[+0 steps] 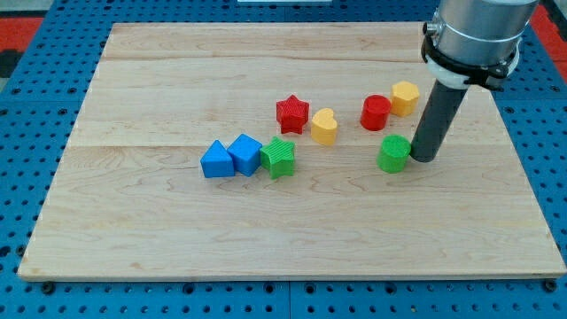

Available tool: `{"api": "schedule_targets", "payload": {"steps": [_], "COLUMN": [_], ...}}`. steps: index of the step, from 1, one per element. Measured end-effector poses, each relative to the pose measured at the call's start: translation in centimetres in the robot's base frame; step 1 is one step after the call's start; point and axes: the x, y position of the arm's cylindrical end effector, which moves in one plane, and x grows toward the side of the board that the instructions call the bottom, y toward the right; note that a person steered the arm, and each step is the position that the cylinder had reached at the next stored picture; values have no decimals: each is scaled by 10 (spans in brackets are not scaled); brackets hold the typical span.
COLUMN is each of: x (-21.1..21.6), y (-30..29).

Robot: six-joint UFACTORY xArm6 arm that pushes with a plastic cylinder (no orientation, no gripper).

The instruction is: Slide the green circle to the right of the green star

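The green circle [394,152] sits right of the frame's centre on the wooden board [177,230], and my tip [423,159] rests against its right side, touching or very nearly so. I have no jaws to spread or press together: the arm ends in a plain dark rod, holding nothing, standing upright with its lower end down on the board. The green star [279,158] lies near the middle of the frame, well apart from the circle and to its left. Touching the star's left side is a blue block [245,153], and a second blue block [215,160] adjoins that one. Above the star stand a red star [292,114] and, just right of it, a yellow heart [324,126]. Above the green circle sit a red cylinder [376,112] and a yellow block [405,97], side by side.
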Motion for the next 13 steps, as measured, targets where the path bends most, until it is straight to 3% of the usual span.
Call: {"api": "schedule_targets", "payload": {"steps": [8, 13], "x": [30, 26], "y": [-97, -110]}}
